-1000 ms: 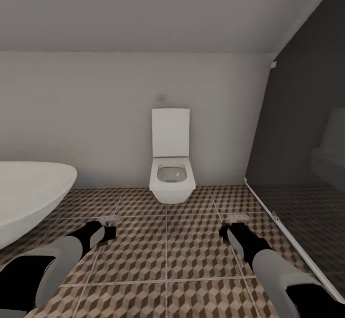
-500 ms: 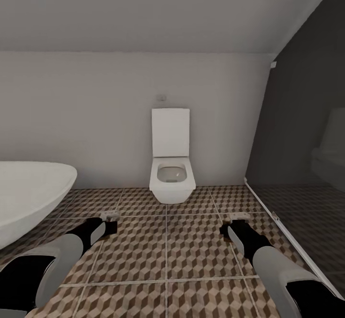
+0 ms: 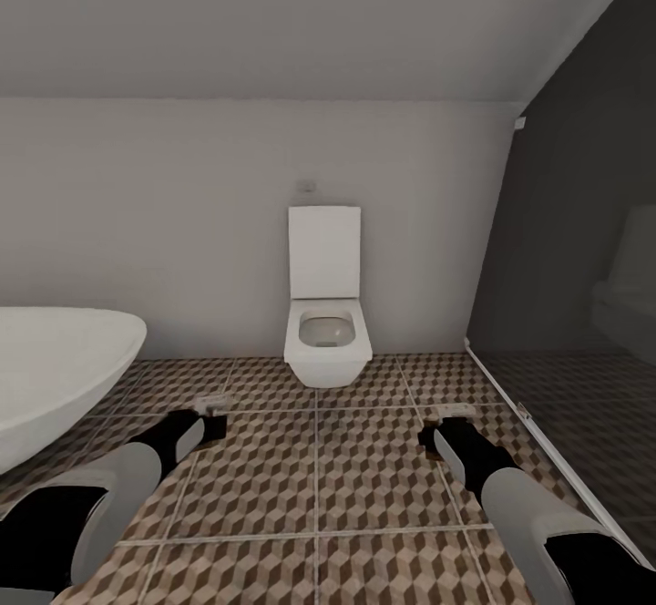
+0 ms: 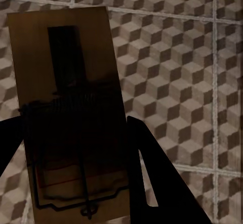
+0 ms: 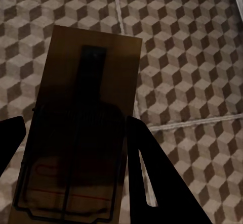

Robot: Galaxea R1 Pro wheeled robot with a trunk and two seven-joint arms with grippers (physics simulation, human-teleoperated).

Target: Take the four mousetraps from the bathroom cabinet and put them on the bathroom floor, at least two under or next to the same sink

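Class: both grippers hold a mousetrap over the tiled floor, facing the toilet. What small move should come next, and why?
Probably turn the base to look for the sink. The left gripper and right gripper each clamp a mousetrap above the bathroom floor, but ahead stand the toilet and a bathtub; two traps must lie by a sink.

Both arms wear light grey rounded forearm shells over black joints, narrowing to black wrists and small black pincers: left pincer, right pincer.

Matt wooden mousetraps, patterned floor tiles
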